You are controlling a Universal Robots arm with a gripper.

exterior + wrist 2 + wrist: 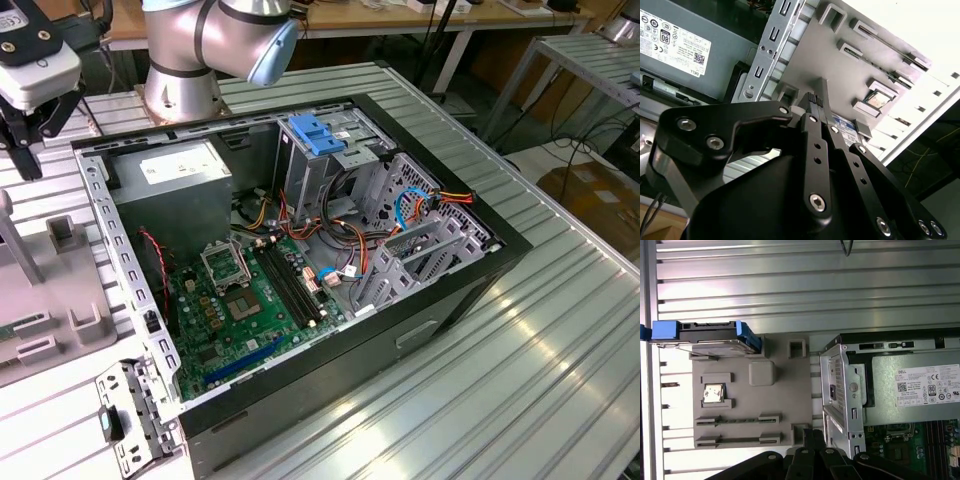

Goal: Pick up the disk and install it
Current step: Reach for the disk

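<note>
**exterior view:** an open computer case (330,370) lies on its side on a ribbed metal tabletop (520,380). inside it are a power supply (170,180), a motherboard (240,310) and a short blue bracket (315,135). the arm's base (180,80) stands at the far side of the case. the gripper (28,150) hangs at the exterior view's left, above a grey holder plate (30,300) that lies beside the case.

**second wrist view:** the gripper (816,97) has its fingers (812,107) pressed together with nothing between them. it hangs over the edge of the holder plate (840,75), close to the case's metal frame (770,50).

**first wrist view:** the disk (705,337), a dark slab in a light-blue carrier, stands on its long edge in a slot at one end of the holder plate (790,390). it is well apart from the gripper (813,434), which is near the plate's opposite end, just beside the case (840,390). a small square chip (713,393) sits in another pocket of the plate, between the disk and two long slots (737,420).
</note>
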